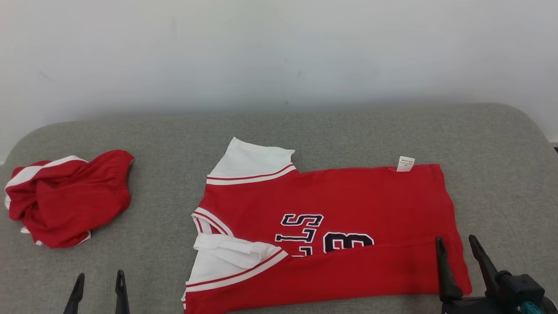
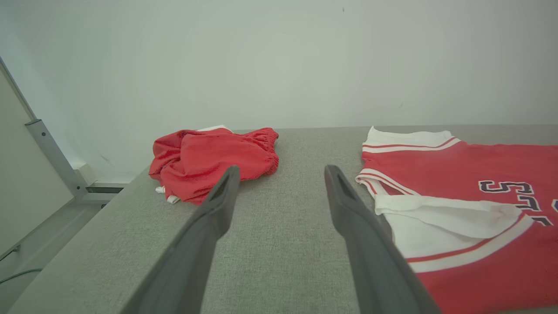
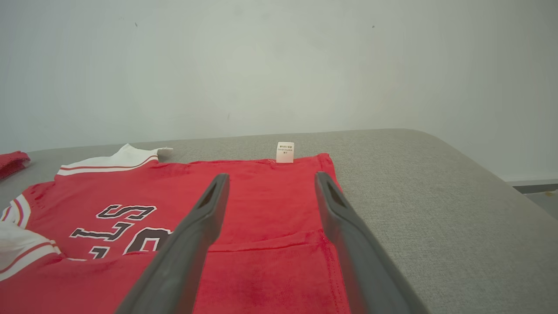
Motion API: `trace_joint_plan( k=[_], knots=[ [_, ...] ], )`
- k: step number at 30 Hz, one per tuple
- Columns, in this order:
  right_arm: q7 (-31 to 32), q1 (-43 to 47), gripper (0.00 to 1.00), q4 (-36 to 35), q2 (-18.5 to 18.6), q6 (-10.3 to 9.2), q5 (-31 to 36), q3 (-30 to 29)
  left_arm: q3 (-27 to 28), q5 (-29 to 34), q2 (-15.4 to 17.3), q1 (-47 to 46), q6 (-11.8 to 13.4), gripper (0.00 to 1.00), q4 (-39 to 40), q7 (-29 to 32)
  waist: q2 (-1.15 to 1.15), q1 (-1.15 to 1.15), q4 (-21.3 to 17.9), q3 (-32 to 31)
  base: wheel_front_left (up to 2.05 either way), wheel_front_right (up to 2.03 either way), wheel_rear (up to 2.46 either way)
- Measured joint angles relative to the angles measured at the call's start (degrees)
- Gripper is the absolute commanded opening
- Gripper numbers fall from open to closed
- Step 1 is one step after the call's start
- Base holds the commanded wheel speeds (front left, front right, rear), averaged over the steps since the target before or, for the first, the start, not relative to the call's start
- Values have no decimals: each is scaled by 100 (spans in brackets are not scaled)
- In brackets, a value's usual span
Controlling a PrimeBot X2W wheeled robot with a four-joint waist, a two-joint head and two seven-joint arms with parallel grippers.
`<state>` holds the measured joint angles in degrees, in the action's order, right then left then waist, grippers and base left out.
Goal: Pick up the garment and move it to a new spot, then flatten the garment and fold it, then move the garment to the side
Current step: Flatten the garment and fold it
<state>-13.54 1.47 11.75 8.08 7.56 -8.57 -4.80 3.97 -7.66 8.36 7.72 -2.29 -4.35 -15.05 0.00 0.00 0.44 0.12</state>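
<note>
Red jersey lies under my right gripper, fingers spread to pinch its hem; left gripper spread too.

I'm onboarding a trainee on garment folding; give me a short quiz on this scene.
1. True or false: the near edge of the jersey is folded up over part of its lettering.
2. The crumpled red garment lies: A) left of the jersey, apart from it; B) on the jersey; C) in a gripper.
3. What state are the left gripper and right gripper in?
Key: 1 true; 2 A; 3 both open, holding nothing.
</note>
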Motion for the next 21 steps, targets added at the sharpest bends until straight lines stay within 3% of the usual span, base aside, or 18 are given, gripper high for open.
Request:
trace_joint_plan(
  k=[5, 11, 16, 21],
  knots=[
    [200, -478, 100, 209, 42, 0, -9, 69, -49, -107, 149, -619, -201, 100, -120, 0, 0, 0, -148, 183, 0, 0, 0],
    [209, -1425, 100, 643, 140, 0, -86, 272, -135, -354, 617, -1741, -407, 100, -410, 271, 0, 1, -364, 524, 0, 0, 0],
    [145, -2501, 100, 1354, 201, 0, -129, 442, -474, -973, 1251, -3036, -489, 100, -657, 905, 1, 2, -630, 982, 0, 0, 0],
    [96, -3339, 100, 2106, 175, 0, -192, 677, -1229, -1859, 1964, -3933, -523, 100, -938, 1592, 2, 2, -959, 1392, 0, 0, 0]
  ],
)
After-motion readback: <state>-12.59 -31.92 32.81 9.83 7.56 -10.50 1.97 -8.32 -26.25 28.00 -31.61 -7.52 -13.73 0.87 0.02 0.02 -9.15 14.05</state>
